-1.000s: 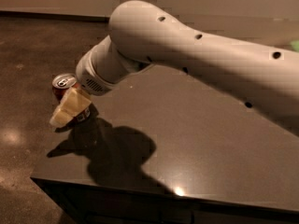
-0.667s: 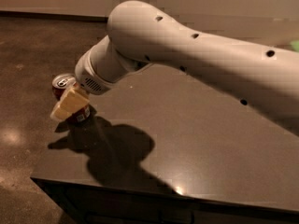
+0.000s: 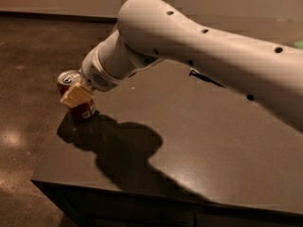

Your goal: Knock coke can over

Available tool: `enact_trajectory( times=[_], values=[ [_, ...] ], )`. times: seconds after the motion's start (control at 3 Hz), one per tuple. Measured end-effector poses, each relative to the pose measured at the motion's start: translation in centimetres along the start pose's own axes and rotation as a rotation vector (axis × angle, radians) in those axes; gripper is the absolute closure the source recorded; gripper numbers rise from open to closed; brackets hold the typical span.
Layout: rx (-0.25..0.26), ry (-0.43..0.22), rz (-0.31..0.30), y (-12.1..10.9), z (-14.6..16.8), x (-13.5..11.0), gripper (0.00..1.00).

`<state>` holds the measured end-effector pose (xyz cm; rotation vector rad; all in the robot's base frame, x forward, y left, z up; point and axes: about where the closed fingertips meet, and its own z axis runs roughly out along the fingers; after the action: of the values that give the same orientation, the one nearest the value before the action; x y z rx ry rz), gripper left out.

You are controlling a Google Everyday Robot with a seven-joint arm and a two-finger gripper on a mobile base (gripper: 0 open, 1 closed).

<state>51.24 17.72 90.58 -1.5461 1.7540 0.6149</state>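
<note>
Camera view: hand (image 3: 75, 96) touches coke can (image 3: 85, 111) at table (image 3: 213, 141) edge.

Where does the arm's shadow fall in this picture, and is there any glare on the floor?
In the camera view, the arm casts a broad dark shadow on the table, below and right of the claw, which is against the coke can at the table's left edge; a pale glare spot shows on the floor, far left.

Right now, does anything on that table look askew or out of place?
No. The can stands upright at the table's left corner. The hand sits right in front of it.
</note>
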Motion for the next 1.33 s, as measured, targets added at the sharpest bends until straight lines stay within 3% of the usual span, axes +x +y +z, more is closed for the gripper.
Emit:
enact_trajectory(
  times=[0.33, 0.67, 1.0, 1.33],
  values=[
    [0.024, 0.02, -0.011, -1.5, -2.2, 0.1, 0.87],
    [0.063, 0.121, -0.043, -4.5, -6.7, 1.0, 1.0],
    [0.069, 0.239, -0.078, -6.0, -9.4, 2.5, 1.0],
    [0.065, 0.399, -0.133, -6.4, -12.0, 4.5, 1.0]
  ],
)
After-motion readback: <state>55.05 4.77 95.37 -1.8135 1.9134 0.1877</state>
